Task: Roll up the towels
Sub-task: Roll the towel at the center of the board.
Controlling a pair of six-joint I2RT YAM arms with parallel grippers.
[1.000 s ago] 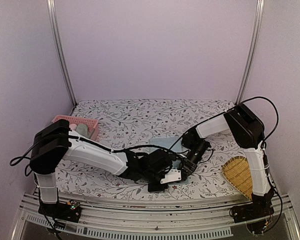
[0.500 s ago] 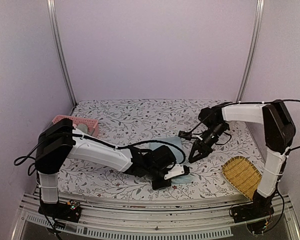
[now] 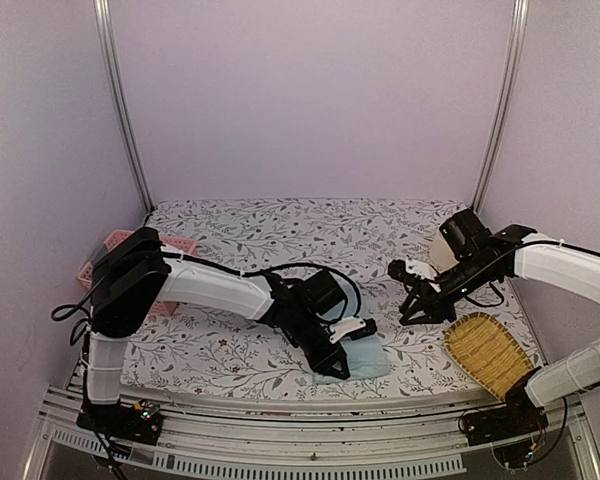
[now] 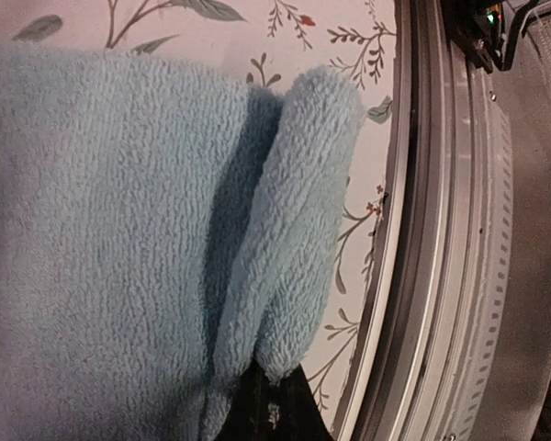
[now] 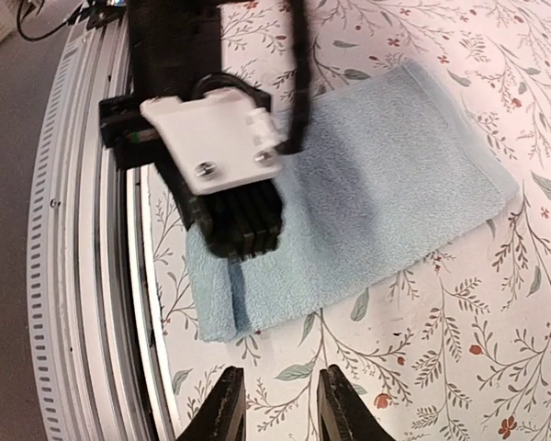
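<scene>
A light blue towel (image 3: 368,356) lies flat near the table's front edge; it also shows in the right wrist view (image 5: 386,197). My left gripper (image 3: 337,362) is shut on the towel's near edge, where a short fold curls up (image 4: 298,211); two dark fingers show under that fold. In the right wrist view the left gripper (image 5: 243,234) presses down on the towel. My right gripper (image 3: 418,308) is open and empty, hovering to the right of the towel; its two fingers (image 5: 230,409) stand apart over bare tablecloth.
A pink basket (image 3: 170,243) holding a grey towel sits at the far left. A woven bamboo tray (image 3: 485,352) lies at the right front. The metal front rail (image 4: 441,239) runs close beside the towel's folded edge. The tablecloth has a floral print.
My right gripper has let go, lifted off the towel and swung out to the right. My left gripper has dragged the towel toward the front edge and turned over its near edge.
</scene>
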